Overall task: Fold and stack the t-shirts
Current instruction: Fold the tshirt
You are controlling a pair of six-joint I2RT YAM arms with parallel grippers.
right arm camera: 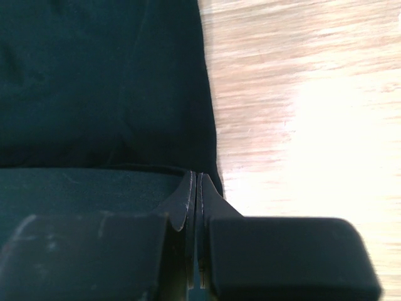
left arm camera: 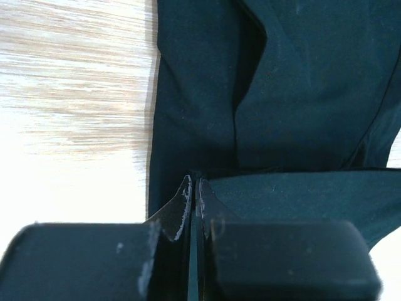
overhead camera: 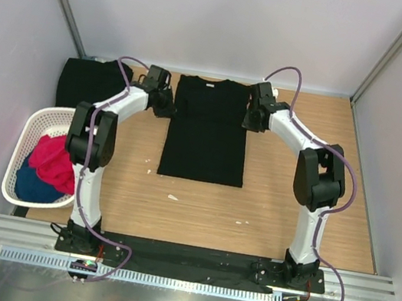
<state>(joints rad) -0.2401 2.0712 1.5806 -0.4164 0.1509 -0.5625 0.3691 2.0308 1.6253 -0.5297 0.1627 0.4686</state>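
Jaws of the left gripper (overhead camera: 164, 103) are pressed together with only a hairline slit between them. In the left wrist view a fold of black cloth is pinched at the fingertips (left arm camera: 187, 191), and a taut band of it runs off to the right of them. The right gripper's jaws are equally tight.

At the far left of the table (overhead camera: 199, 205), a white mesh basket (overhead camera: 11, 164) sits against the left edge. It holds a red-pink garment (overhead camera: 55, 160) with a blue garment (overhead camera: 35, 185) below it. Beyond the basket, in the far left corner, lies a folded t-shirt (overhead camera: 88, 82), black and apart from everything else.

The left gripper is low at the left side edge of the spread t-shirt (overhead camera: 207, 136). That shirt lies flat at the centre of the table, with its collar towards the far wall and its hem towards the arms. Both sleeves look drawn in, so the outline is a narrow rectangle. Two small pale scraps rest on the wood just in front of the hem.

The right gripper (overhead camera: 252, 119) mirrors its partner at the right side edge. Its wrist view shows the tips (right arm camera: 188, 188) clamped on the garment's edge, with lifted cloth stretching left and bare wood to the right.
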